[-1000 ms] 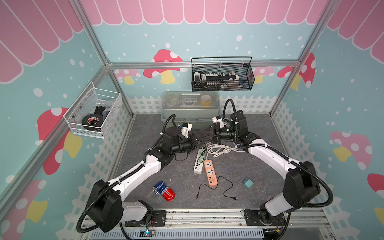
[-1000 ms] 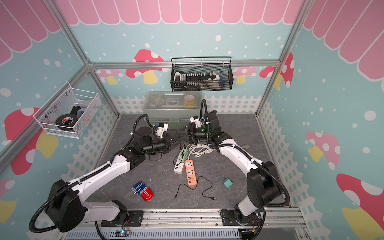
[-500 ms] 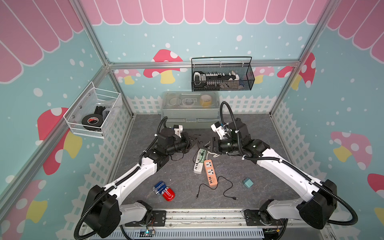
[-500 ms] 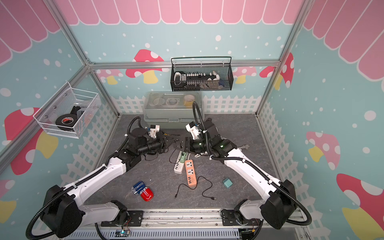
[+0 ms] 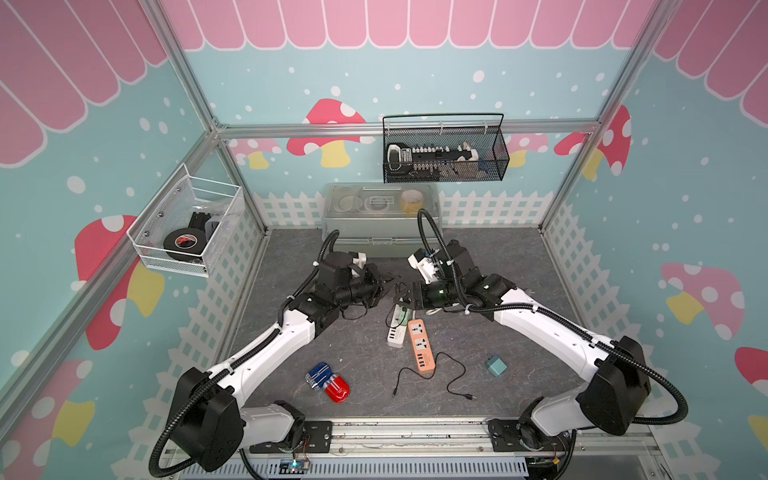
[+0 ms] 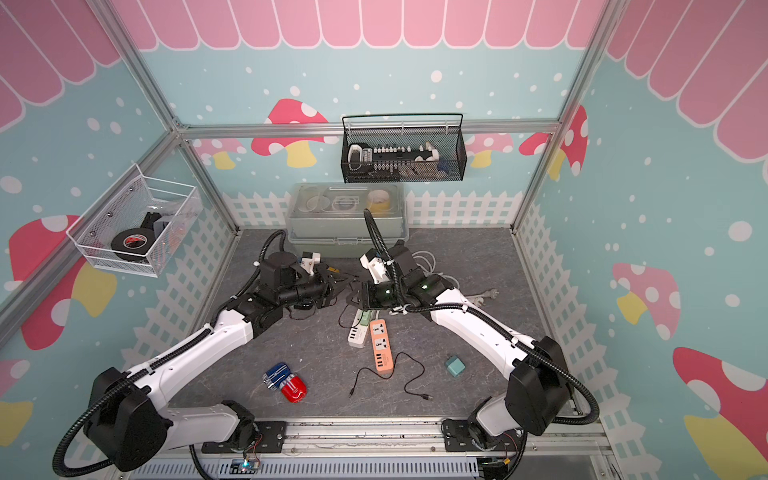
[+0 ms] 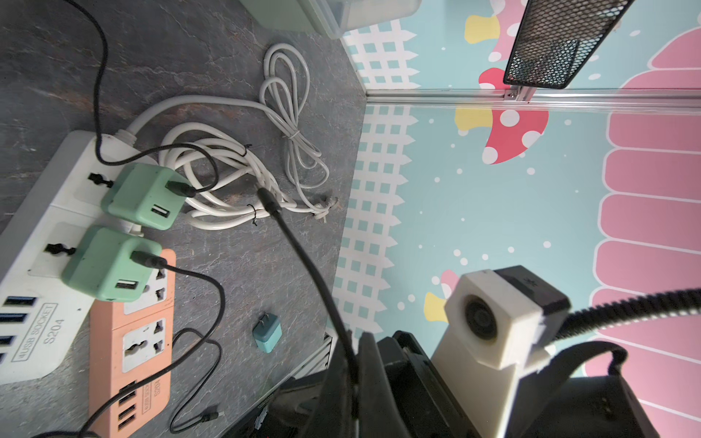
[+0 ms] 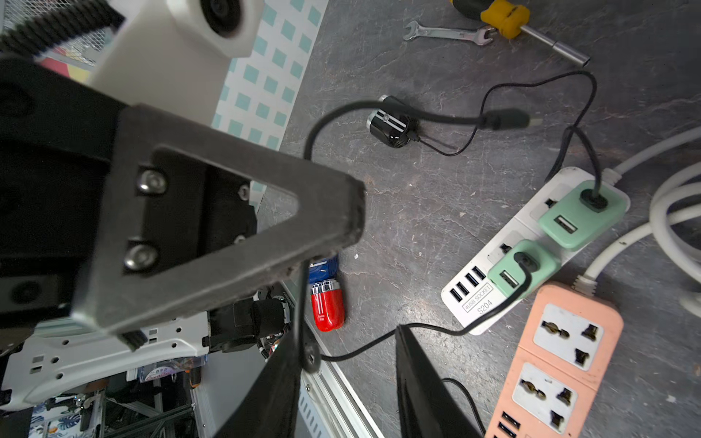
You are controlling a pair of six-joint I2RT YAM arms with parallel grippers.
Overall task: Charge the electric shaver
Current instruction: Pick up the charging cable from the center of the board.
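Note:
My left gripper (image 7: 356,364) is shut on a thin black charging cable (image 7: 307,273), and the cable's plug end (image 7: 267,201) sticks out past the fingertips. In both top views the left gripper (image 5: 390,284) and right gripper (image 5: 405,297) meet tip to tip above the mat. My right gripper (image 8: 349,379) is open, and the same cable hangs against one of its fingers. That cable runs on to a green adapter (image 8: 521,267) on the white power strip (image 8: 489,292). A black shaver (image 8: 392,125) lies beyond. Red (image 5: 336,388) and blue (image 5: 318,372) shavers lie near the front.
An orange power strip (image 5: 422,345) lies beside the white one, with a loose black cable (image 5: 432,374) and a teal adapter (image 5: 496,366) in front. A coiled white cord (image 7: 246,167), a wrench (image 8: 447,34) and a screwdriver (image 8: 508,17) lie on the mat. A grey box (image 5: 380,237) stands at the back.
The right arm has moved down and back toward its base, bringing its gripper up to the left gripper's tips, and its jaws have narrowed. The left gripper stays shut on the cable.

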